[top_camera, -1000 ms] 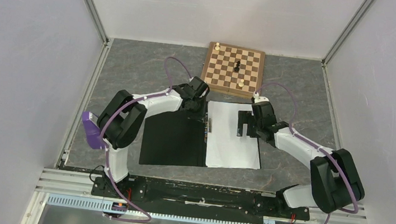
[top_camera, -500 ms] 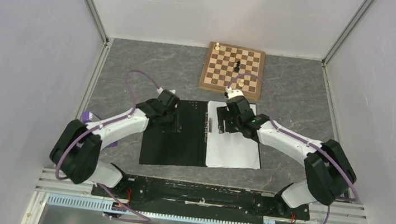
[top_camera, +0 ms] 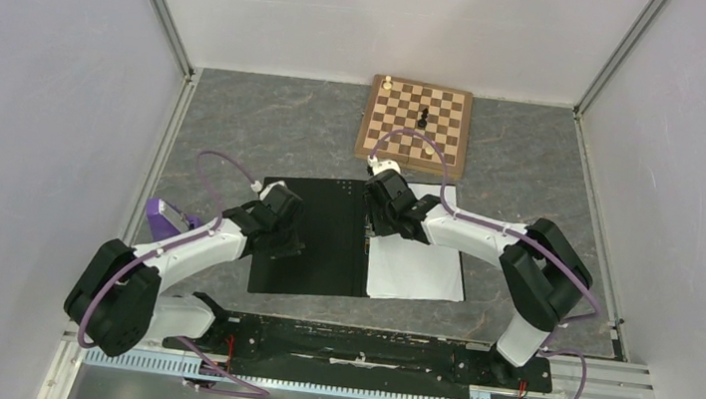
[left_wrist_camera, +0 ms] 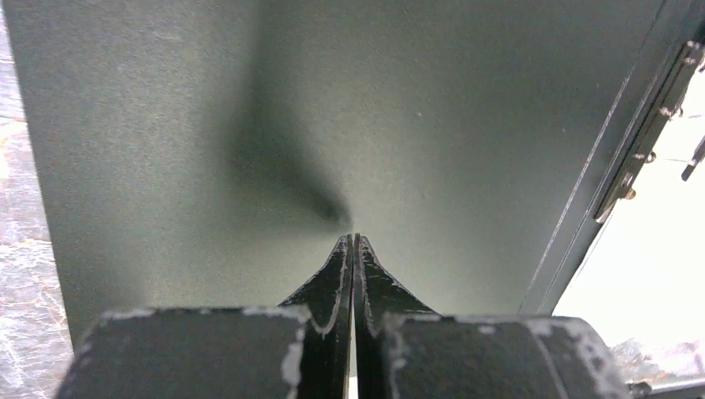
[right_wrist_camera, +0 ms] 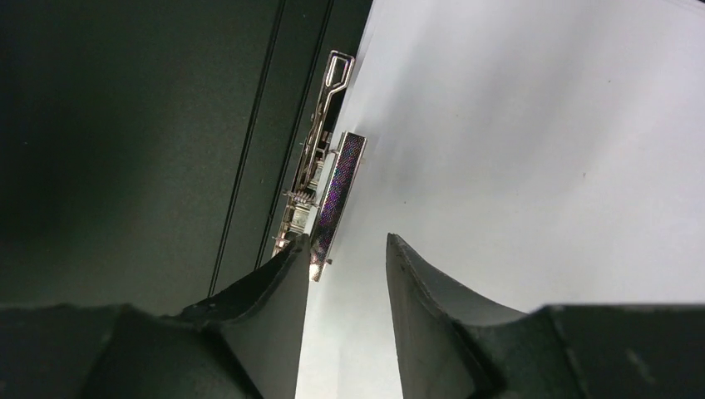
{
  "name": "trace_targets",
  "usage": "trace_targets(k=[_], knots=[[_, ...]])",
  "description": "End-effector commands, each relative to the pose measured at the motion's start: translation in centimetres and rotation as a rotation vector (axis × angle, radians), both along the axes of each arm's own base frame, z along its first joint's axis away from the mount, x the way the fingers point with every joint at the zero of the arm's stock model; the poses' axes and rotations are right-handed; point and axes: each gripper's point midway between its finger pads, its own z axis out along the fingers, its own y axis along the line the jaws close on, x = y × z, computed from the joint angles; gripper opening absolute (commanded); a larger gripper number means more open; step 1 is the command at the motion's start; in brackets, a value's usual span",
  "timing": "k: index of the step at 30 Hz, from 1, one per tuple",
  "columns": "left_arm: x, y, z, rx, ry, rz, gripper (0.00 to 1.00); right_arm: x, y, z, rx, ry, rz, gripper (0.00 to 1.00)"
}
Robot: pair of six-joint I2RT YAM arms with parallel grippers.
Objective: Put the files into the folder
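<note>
A flat folder (top_camera: 327, 257) lies open on the grey marbled surface (top_camera: 237, 126), its black inside facing up. A slim metal spine clip (right_wrist_camera: 320, 174) runs down its middle fold. The files, a stack of white paper sheets (top_camera: 416, 272), lie flat on the folder's right half. Their left edge sits against the clip and their near edge is about level with the folder's near edge.

The left jaws, at the end of the white left arm (top_camera: 193, 247), are over the folder's left half, near its outer edge. In the left wrist view they are pressed fully together with nothing between them. Their tips meet their own shadow on the black cover (left_wrist_camera: 249, 100), so they seem to rest on it.

The right jaws, at the end of the white right arm (top_camera: 466, 230), are near the middle of the folder's fold. They stand partly apart and grip nothing. In the right wrist view one tip is at the near end of the clip and the other is over the white sheets (right_wrist_camera: 540, 125). Whether either tip touches cannot be told.

A wooden chessboard (top_camera: 415, 124) lies just beyond the folder's far edge. A purple wedge-shaped metronome (top_camera: 161, 218) stands to the folder's left, apart from it.
</note>
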Motion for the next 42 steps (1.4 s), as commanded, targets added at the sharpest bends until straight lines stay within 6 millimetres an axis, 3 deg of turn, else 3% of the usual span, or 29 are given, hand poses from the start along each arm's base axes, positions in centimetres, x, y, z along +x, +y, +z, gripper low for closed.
trace_targets(k=[1, 31, 42], knots=[[1.1, 1.2, 0.0, 0.027, -0.031, 0.104, 0.02, 0.8, 0.9, 0.8, 0.016, -0.027, -0.024, 0.40], [2.0, 2.3, -1.1, 0.111, -0.007, 0.135, 0.02, -1.6, 1.3, -1.0, 0.068, 0.026, 0.011, 0.26], [1.9, 2.5, -1.2, 0.115, -0.001, 0.146, 0.02, -2.5, 0.2, -1.4, 0.066, 0.028, -0.001, 0.21]])
